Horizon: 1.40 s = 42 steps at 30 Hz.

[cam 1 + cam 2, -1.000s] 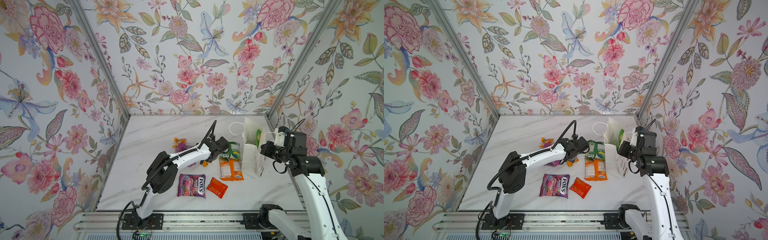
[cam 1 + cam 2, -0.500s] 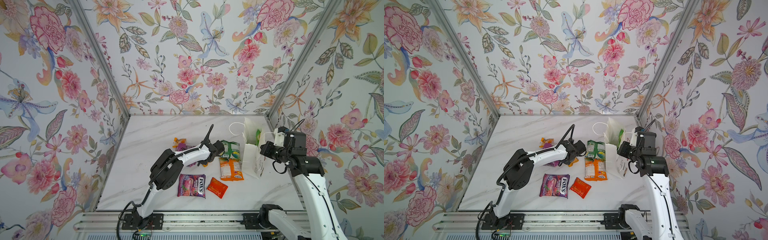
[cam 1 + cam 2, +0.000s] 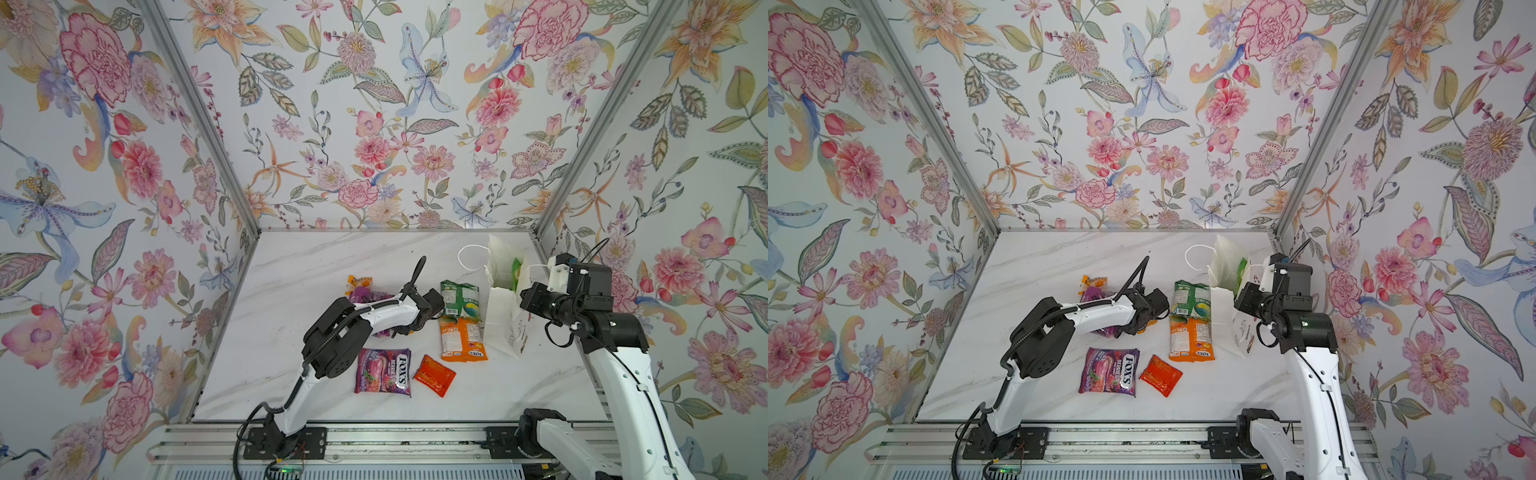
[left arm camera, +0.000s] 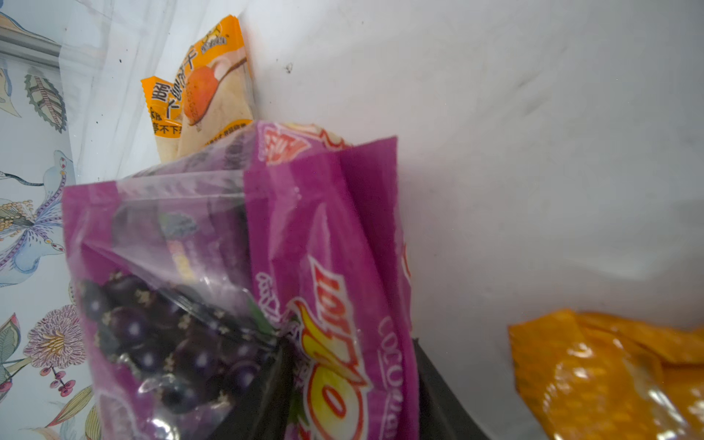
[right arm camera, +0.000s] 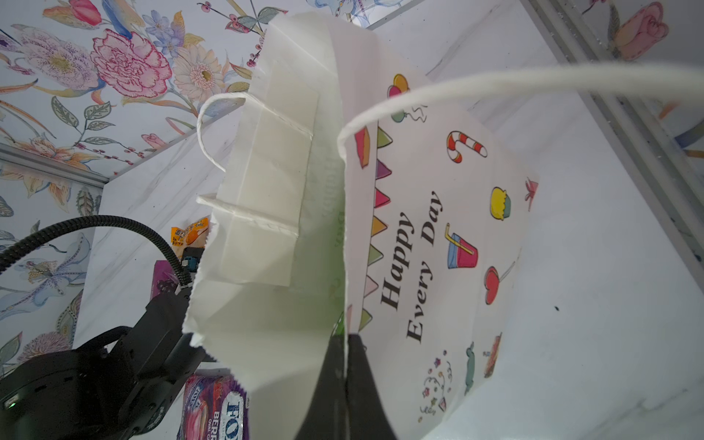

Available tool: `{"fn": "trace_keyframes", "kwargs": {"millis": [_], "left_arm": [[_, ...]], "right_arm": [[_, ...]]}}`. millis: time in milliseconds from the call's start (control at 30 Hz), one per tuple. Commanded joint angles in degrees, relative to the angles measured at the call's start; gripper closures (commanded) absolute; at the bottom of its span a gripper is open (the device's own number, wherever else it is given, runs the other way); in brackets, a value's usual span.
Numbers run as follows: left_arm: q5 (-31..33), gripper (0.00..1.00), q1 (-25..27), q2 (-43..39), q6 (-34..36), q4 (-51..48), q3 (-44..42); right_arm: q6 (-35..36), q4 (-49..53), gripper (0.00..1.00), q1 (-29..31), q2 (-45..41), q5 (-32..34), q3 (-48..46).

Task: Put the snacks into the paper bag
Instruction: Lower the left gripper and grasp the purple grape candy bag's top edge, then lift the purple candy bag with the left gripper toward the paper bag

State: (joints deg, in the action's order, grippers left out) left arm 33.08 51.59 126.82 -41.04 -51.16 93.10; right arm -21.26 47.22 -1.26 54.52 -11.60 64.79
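Bags: one paper bag (image 3: 500, 328), upright at 3 o'clock on the marble table (image 3: 307, 270), mouth open.
Inside the bag: one light green packet (image 3: 516, 272), showing in the mouth.
Packets on the table: seven.
Green packet (image 3: 460, 297): one, just at 9 o'clock of the bag.
Orange FOX'S packet (image 3: 462, 340): one, at 6 o'clock of the green packet, touching it.
Purple FOX'S packet (image 3: 384, 370): one, at 6 o'clock of the table.
Red-orange sachet (image 3: 434, 375): one, just at 3 o'clock of the purple FOX'S packet.
Purple grape packet (image 4: 304, 228): one, near the centre, partly under the left arm.
Orange sachets: two. The printed orange sachet (image 3: 358, 282) is at 11 o'clock of the grape packet, and the plain orange sachet (image 4: 609, 373) lies beside the left claw.
Left gripper (image 4: 348, 343): jaws partly closed, closing around the purple grape packet.
Right gripper (image 5: 346, 343): jaws clamped tight on the bag's printed wall at the rim.
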Motion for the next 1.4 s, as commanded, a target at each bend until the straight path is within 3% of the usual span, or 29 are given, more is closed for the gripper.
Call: {"fn": "trace_keyframes", "kwargs": {"millis": [0,333,633,1067,1367], "left_arm": [[-4.52,0.54,-1.58,3.68,0.47,0.53,-3.14],[-5.81,0.77,-1.59,2.78,1.07,2.9,-5.07],[-4.65,1.0,-1.28,-7.21,-1.14,8.42,-13.73],[-3.77,1.0,0.35,-36.72,-2.45,23.16,-28.31],[-8.32,1.0,0.25,-49.77,-0.55,30.73,-26.5]], "right_arm": [[0.75,-0.89,1.0,0.2,-0.1,-0.74,-0.15],[0.64,-0.82,1.0,0.21,0.07,-0.91,0.33],[0.74,-0.86,1.0,0.29,-0.12,-0.2,-0.02],[1.42,-0.83,1.0,3.19,0.75,1.3,1.92],[2.35,-0.73,1.0,9.6,3.47,3.96,5.91]]}}
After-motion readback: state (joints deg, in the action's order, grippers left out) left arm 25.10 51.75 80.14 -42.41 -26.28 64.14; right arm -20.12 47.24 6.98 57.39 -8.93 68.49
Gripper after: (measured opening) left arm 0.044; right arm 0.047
